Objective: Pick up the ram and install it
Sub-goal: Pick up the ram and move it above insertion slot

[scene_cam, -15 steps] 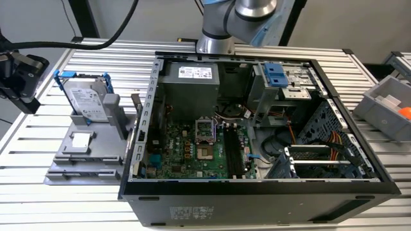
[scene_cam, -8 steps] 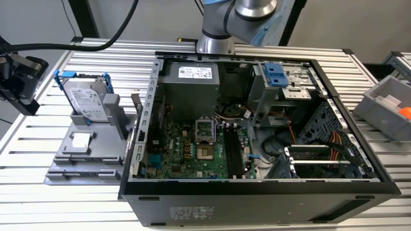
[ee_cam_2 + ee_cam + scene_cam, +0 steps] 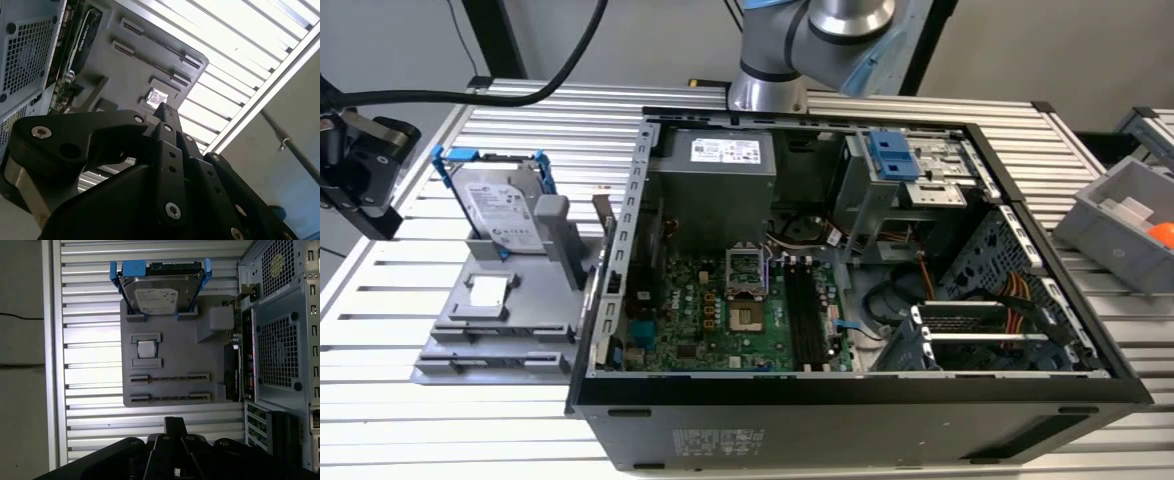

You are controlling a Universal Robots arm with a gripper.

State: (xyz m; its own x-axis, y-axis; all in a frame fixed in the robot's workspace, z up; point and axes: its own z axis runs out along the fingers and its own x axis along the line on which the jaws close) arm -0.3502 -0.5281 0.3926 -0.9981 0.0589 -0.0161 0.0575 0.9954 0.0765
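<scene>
The ram's place could not be told for certain; only thin dark lines were seen in the two long holders on the grey tray, left of the open case. Such a stick was judged light, stiff and fragile, best taken by its long edges. The gripper was seen beside the tray's holder end, fingertips drawn together on nothing. Open room was judged ample above the tray, though the case wall stood close on its right.
</scene>
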